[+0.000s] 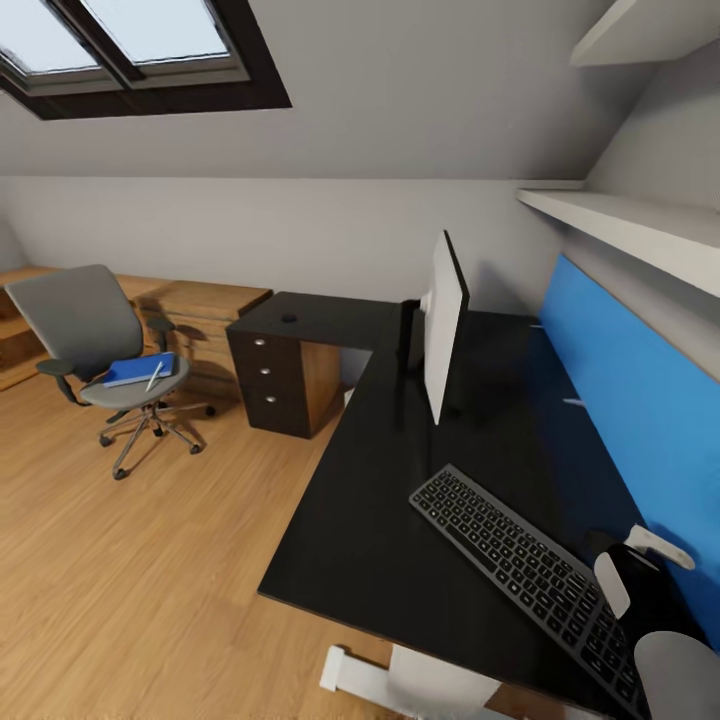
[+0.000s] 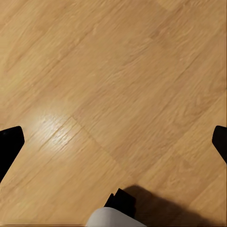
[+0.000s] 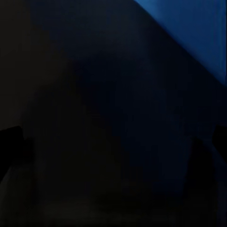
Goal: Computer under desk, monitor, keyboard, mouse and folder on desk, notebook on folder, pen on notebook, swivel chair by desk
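The black-topped desk (image 1: 400, 500) with its blue back panel (image 1: 640, 400) fills the right of the head view. On it the monitor (image 1: 445, 330) stands edge-on, and the keyboard (image 1: 530, 570) lies in front of it. My right gripper (image 1: 645, 575) hovers open over the desk between the keyboard's right end and the blue panel; its wrist view has dark desk top (image 3: 94, 118) between the spread fingers (image 3: 9, 142). The swivel chair (image 1: 95, 340) stands on the floor at left, away from the desk, with the blue folder (image 1: 138, 369) and the white pen (image 1: 154, 376) on its seat. My left gripper (image 2: 113, 142) is open above bare wooden floor.
A black three-drawer unit (image 1: 275, 380) carries the desk's far wing. A light wooden chest (image 1: 205, 310) stands against the wall behind the chair. White shelves (image 1: 640, 230) jut out above the blue panel. Open wooden floor (image 1: 150, 560) lies between chair and desk.
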